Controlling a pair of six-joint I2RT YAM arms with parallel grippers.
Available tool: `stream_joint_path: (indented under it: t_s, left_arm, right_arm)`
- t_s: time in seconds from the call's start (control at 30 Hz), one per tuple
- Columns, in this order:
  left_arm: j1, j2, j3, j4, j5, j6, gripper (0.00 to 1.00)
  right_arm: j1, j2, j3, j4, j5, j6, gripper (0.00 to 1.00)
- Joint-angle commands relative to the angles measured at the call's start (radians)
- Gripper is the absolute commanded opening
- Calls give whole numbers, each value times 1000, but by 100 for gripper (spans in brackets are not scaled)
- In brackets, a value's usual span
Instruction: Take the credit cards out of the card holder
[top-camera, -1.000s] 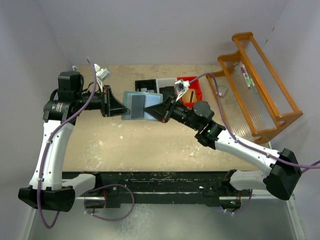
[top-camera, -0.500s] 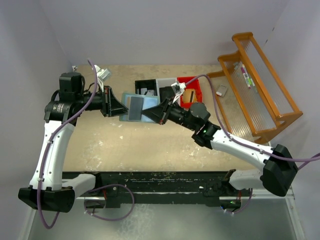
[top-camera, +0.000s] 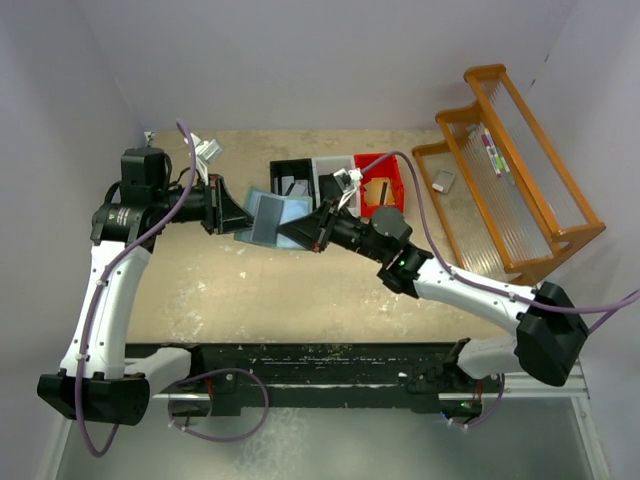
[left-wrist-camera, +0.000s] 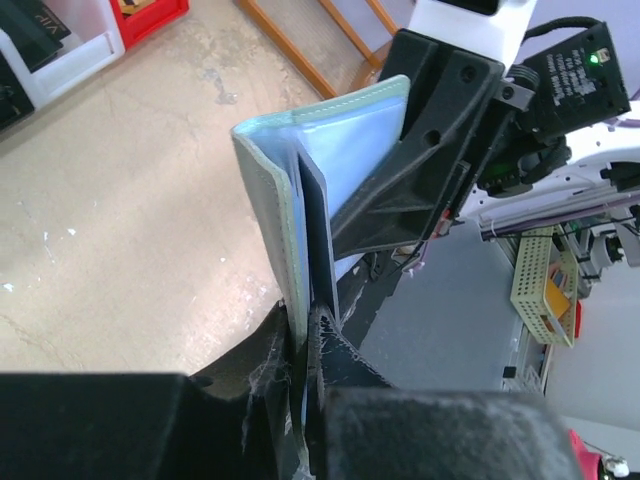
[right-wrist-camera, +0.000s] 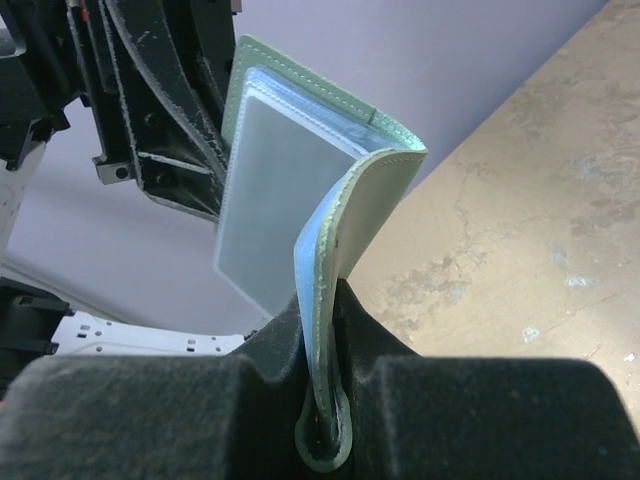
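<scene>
The pale teal card holder (top-camera: 268, 213) hangs above the table between my two grippers, folded into a V. My left gripper (top-camera: 240, 215) is shut on the outer edge of one panel (left-wrist-camera: 262, 220), and a thin dark card edge (left-wrist-camera: 318, 240) runs between its fingers beside that panel. My right gripper (top-camera: 308, 228) is shut on the other panel's edge (right-wrist-camera: 325, 400). In the right wrist view a pale grey-white credit card (right-wrist-camera: 265, 190) sits in the far panel's clear sleeve, with the left fingers (right-wrist-camera: 190, 100) behind it. No tan-orange card shows.
Black (top-camera: 292, 175), white (top-camera: 330, 170) and red (top-camera: 378, 182) bins stand in a row at the back. An orange wooden rack (top-camera: 520, 180) fills the right side, with a small grey object (top-camera: 445, 181) on its lowest shelf.
My right gripper has moved left toward the left one, folding the flat-open card holder into a V. The left arm has barely shifted.
</scene>
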Motion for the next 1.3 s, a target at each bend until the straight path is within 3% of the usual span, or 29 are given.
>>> stream_joint_path:
  t_s: [0.0, 0.1, 0.2, 0.4, 0.6, 0.93, 1.13, 1.27]
  left_arm:
    - [0, 1, 21, 11, -82, 43, 6]
    - [0, 5, 31, -6, -144, 57, 0]
    - [0, 4, 46, -15, -141, 67, 0]
    - [0, -7, 93, -20, -193, 136, 0]
    - [-3, -59, 126, -1, -305, 290, 0]
    - [-5, -90, 77, -21, -404, 403, 0]
    - [-5, -88, 83, -40, -408, 413, 0]
    - [-4, -79, 94, -49, -316, 377, 0]
  right_arm:
    - [27, -62, 7, 121, -71, -3, 12]
    - [27, -80, -25, 131, -85, 15, 36]
    - [26, -102, -43, 126, -69, 20, 59]
    - [17, -129, -41, 22, -11, 15, 81]
    - [16, -60, -2, 7, -14, 22, 87]
    - [19, 131, 168, 108, -22, 59, 96]
    - [19, 121, 136, 130, -46, 60, 94]
    - [17, 76, 59, 139, -47, 84, 86]
